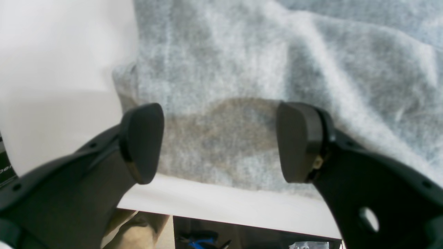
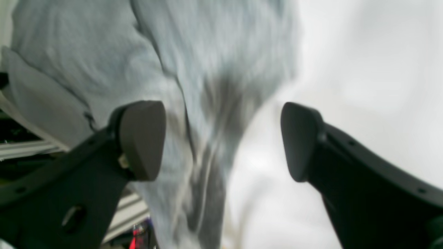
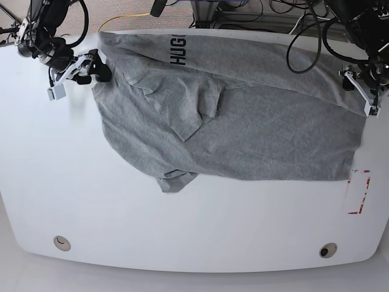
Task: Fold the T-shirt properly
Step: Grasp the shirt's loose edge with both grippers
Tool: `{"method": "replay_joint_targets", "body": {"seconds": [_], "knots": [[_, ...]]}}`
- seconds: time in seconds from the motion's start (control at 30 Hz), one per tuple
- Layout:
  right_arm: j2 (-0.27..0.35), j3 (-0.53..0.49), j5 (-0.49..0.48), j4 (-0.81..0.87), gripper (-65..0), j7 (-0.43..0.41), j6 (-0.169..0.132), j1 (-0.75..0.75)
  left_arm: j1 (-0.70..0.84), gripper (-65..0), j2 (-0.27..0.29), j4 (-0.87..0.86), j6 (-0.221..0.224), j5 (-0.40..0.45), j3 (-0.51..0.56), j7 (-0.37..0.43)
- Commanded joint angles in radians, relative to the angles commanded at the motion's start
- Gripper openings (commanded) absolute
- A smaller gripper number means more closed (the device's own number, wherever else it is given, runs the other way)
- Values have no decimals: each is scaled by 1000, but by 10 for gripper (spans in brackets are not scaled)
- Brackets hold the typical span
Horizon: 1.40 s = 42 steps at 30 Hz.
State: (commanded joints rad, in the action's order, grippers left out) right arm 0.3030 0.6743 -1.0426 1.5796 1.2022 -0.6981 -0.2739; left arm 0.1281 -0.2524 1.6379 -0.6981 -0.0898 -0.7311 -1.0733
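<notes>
The heather-grey T-shirt (image 3: 255, 121) lies spread across the white table (image 3: 182, 231), rumpled and partly folded over at its left side, with dark "HUG" lettering (image 3: 178, 48) near the far edge. My right gripper (image 3: 96, 67) is at the shirt's far left corner; in its wrist view the gripper (image 2: 221, 141) is open, with bunched cloth (image 2: 193, 103) between and below the fingers. My left gripper (image 3: 363, 91) is at the shirt's right edge; in its wrist view the gripper (image 1: 219, 143) is open over the cloth (image 1: 242, 69) close to the table edge (image 1: 225, 204).
Cables (image 3: 243, 12) run behind the table's far edge. A red-marked patch (image 3: 358, 191) lies on the table at the right, just below the shirt. Two round holes (image 3: 61, 243) (image 3: 328, 250) sit near the front edge.
</notes>
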Motion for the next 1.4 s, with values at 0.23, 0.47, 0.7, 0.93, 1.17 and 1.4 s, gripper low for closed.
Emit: {"method": "replay_joint_targets", "body": {"seconds": [0.23, 0.47, 0.7, 0.93, 1.17, 1.4], "knots": [[-35, -8, 215, -54, -160, -2, 0, 98, 6, -174, -2, 2, 0, 0, -3, -2], [-92, -51, 282, -54, -162, -2, 0, 117, 25, -174, -2, 2, 0, -2, -5, -2], [-103, -54, 288, -54, -472, -2, 0, 118, 25, -174, -2, 2, 0, -2, -5, -2], [-21, -58, 290, -54, -623, -2, 0, 130, 26, -174, 0, 2, 0, -2, 0, -2], [91, -91, 292, -58, -620, -2, 0, 155, 40, -174, 3, 2, 0, -2, -3, -14], [161, -161, 353, -101, -549, -2, 0, 206, 51, -174, 34, 15, 0, -5, -3, -68]]}}
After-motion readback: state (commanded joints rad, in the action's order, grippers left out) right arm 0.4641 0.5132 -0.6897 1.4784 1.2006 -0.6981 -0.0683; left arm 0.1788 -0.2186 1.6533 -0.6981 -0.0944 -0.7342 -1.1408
